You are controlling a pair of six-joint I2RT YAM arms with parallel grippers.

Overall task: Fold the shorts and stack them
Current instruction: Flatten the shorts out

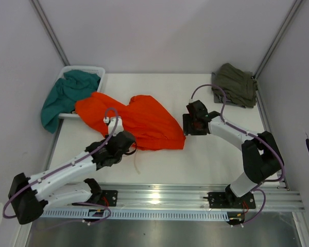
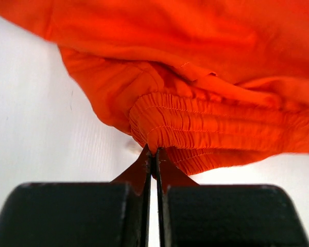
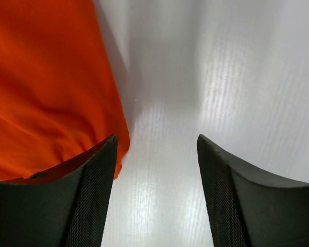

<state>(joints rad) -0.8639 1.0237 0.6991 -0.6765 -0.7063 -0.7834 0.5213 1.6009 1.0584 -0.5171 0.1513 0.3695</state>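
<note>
The orange shorts [image 1: 144,118] lie crumpled on the white table [image 1: 206,159], left of centre. My left gripper [image 1: 129,146] is at their near edge. In the left wrist view it [image 2: 154,153] is shut, pinching the gathered elastic waistband [image 2: 206,128]. My right gripper [image 1: 189,127] hovers just off the shorts' right edge. In the right wrist view it [image 3: 155,146] is open and empty over bare table, with the orange fabric [image 3: 46,87] beside its left finger [image 3: 95,175]. A white drawstring [image 1: 136,165] trails toward the near edge.
A teal garment [image 1: 67,95] hangs over a white basket [image 1: 85,69] at the back left. A folded olive-green garment [image 1: 237,85] lies at the back right corner. A metal rail [image 1: 195,198] runs along the near edge. Walls close in on both sides.
</note>
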